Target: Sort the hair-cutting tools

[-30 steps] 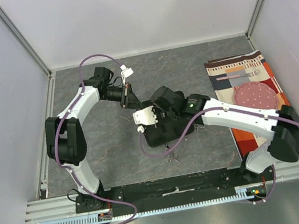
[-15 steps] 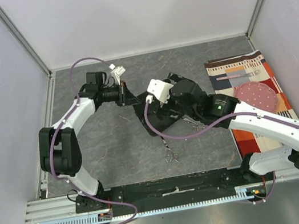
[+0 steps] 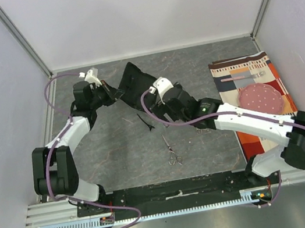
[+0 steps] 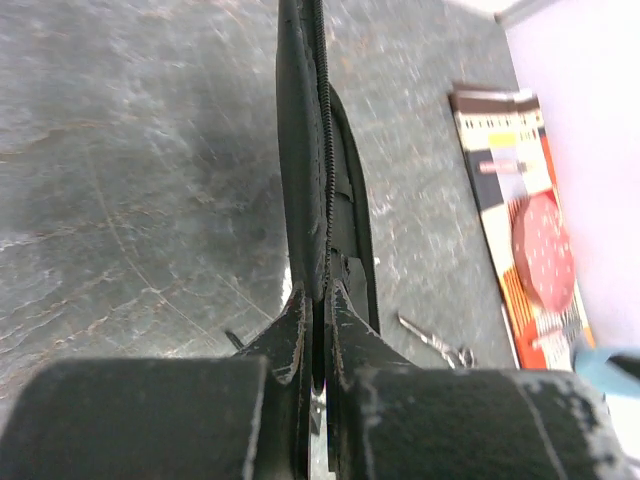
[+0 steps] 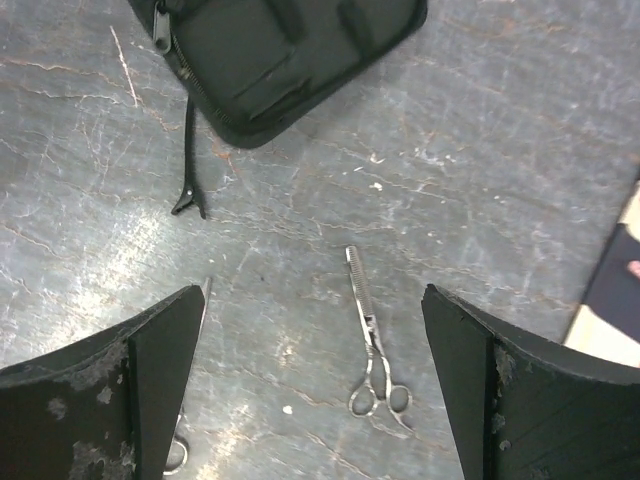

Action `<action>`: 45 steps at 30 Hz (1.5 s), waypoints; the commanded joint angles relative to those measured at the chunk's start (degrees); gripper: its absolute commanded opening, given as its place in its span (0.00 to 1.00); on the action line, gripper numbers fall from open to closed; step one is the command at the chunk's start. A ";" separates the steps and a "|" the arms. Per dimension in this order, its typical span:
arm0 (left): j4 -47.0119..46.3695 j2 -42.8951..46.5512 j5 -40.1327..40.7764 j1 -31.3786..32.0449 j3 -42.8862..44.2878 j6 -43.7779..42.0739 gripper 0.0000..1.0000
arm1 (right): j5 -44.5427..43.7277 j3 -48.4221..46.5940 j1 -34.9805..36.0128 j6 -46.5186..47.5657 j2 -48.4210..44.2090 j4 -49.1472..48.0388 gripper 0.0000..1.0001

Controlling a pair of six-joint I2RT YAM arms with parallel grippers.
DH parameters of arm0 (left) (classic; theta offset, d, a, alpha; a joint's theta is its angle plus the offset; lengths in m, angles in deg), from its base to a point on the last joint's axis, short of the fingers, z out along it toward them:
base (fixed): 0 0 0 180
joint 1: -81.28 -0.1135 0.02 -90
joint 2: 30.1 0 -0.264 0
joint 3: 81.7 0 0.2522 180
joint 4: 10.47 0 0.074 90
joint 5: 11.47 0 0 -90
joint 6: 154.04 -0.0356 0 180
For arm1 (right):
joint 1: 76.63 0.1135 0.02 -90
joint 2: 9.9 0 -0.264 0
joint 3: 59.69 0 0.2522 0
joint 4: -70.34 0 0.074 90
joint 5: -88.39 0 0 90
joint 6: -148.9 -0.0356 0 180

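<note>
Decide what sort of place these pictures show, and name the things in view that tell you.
Probably a robotics test cell: the left arm and right arm are bolted to a rail, plain white panels box in the grey table, and scissors and a black pouch serve as props.

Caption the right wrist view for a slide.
Open right end effector hovers above toothed scissors, with a black clip and black pouch beyond.
</note>
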 commanded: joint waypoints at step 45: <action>-10.70 14.34 43.12 0.45 -28.62 19.04 0.02 | 13.33 -17.04 -2.21 -1.03 42.29 -10.52 0.12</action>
